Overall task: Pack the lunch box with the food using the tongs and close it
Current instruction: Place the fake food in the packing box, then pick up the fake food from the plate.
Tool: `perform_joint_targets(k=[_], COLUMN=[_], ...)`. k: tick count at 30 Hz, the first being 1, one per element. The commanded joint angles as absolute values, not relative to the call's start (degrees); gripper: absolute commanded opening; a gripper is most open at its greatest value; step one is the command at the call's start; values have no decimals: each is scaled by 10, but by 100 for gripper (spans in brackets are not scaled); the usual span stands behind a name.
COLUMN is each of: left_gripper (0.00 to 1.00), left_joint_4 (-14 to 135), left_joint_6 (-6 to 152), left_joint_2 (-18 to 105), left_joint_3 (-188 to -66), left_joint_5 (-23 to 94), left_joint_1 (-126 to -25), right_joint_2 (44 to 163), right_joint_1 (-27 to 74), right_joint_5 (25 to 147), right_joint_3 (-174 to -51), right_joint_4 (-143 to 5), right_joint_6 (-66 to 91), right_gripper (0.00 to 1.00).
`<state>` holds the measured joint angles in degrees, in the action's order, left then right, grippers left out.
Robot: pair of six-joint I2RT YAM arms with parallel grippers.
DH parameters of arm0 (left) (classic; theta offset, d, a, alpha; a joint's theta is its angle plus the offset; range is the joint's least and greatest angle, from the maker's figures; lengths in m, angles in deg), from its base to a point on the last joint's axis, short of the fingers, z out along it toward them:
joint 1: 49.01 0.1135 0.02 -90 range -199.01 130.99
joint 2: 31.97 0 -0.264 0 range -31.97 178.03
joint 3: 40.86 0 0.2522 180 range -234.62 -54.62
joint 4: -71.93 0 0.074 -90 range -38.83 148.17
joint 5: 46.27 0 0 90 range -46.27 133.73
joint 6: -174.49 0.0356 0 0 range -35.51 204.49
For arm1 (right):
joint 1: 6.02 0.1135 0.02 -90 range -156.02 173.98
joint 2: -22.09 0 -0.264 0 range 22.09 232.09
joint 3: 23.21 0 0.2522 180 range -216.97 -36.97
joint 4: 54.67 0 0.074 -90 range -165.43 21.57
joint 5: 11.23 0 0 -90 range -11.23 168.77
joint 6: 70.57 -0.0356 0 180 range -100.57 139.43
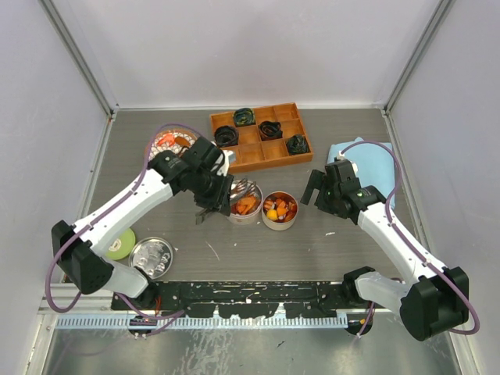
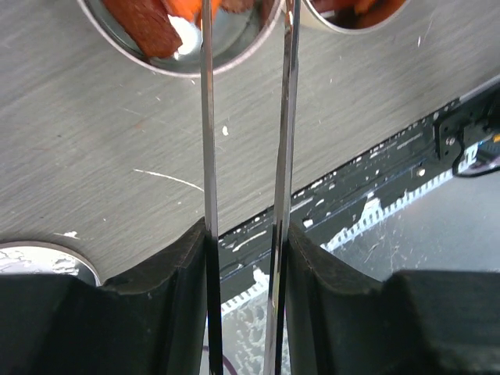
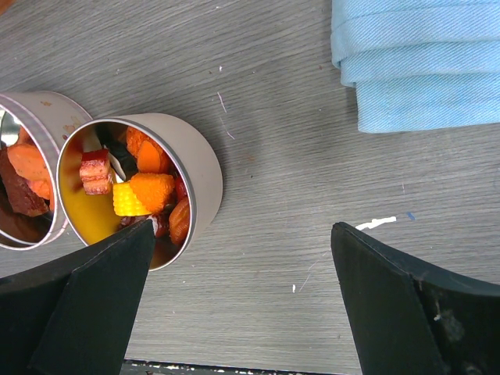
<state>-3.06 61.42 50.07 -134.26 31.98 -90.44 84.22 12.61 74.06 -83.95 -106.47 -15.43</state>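
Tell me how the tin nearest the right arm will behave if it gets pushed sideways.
The tin looks squat, wider than tall, so it would probably slide rather than tip. Its cream outer wall looks smooth, so it may slip in a grip. The food inside lies in loose chunks, so a hard shove might jostle some out.

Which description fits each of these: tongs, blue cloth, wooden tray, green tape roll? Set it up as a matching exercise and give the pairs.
Things:
1. tongs
2. blue cloth
3. wooden tray
4. green tape roll

Descriptions:
A. lies beside the round metal lid
B. gripped by the left tool
C. folded in layers
D. holds dark coils in some compartments

Pairs: 1-B; 2-C; 3-D; 4-A
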Motion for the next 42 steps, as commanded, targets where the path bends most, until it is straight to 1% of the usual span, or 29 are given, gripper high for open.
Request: perform_joint_targets(k=[1, 11, 14, 18, 21, 25, 32, 42], left_gripper=[38, 41, 42, 45, 45, 45, 45, 46], left_joint_4=[-28, -15, -9, 0, 22, 34, 22, 37], left_joint_6=[626, 639, 634, 604, 581, 555, 532, 500], left_joint_2=[492, 534, 562, 610, 639, 679, 747, 790], left_joint_3=[-1389, -1430, -1444, -1473, -1486, -1519, -1582, -1595], left_joint_5=[330, 330, 327, 320, 309, 309, 312, 313], left_joint_1=[-851, -674, -627, -570, -539, -518, -514, -515], right_joint_2=[834, 819, 820, 821, 820, 818, 824, 826], right_joint_1=[124, 124, 123, 124, 124, 124, 124, 124], right_joint_5=[741, 739, 740, 738, 737, 733, 732, 729], right_joint_3=[-851, -857, -860, -868, -873, -875, -875, -874], right_joint_4=[-1052, -1053, -1055, -1060, -1061, -1064, -1067, -1068], right_joint_6=[-158, -148, -148, -146, -144, -141, -141, -138], right_gripper=[100, 100, 100, 100, 100, 100, 100, 100])
